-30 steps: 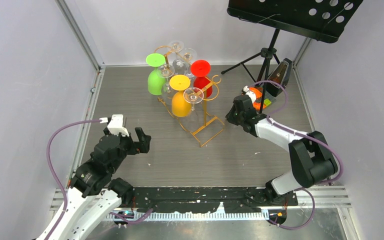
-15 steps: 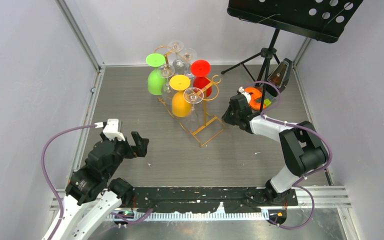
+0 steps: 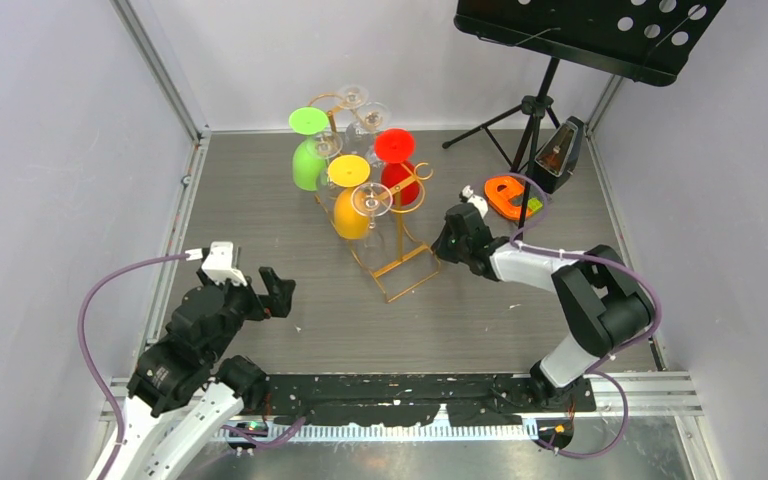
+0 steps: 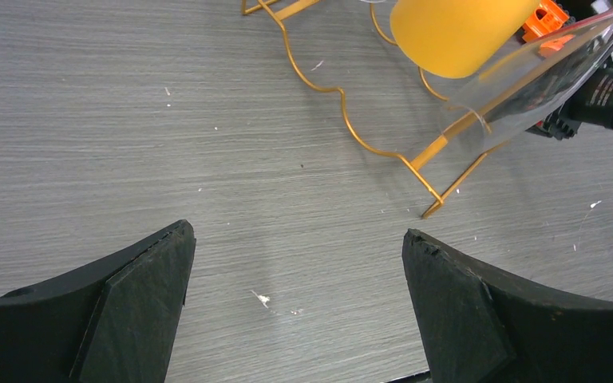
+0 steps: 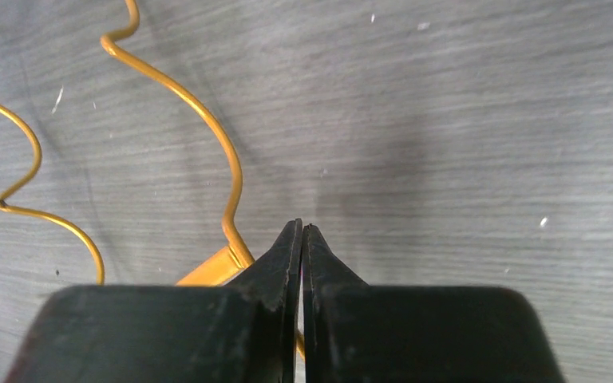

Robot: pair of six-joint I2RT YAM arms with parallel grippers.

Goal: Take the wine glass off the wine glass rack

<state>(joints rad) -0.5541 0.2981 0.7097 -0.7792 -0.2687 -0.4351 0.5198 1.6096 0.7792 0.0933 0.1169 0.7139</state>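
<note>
Wine glass rack (image 3: 401, 266): gold wire stand, upright on the grey worktop (image 3: 250, 200), in the upper middle of the top view.
Wine glasses (image 3: 372, 199): they all hang upside down on the rack: one green (image 3: 307, 166), one yellow (image 3: 350, 219), one red (image 3: 397, 183), and some clear ones.
Left gripper (image 4: 297, 239): lower left of the top view, over bare worktop, well apart from the rack; fingers wide apart, holding nothing.
Right gripper (image 5: 302, 231): right of centre, low at the corner of the rack's base; fingers pressed together, nothing between them. Contact with the wire: I cannot tell.
Music stand (image 3: 590, 30): black, upper right.
</note>
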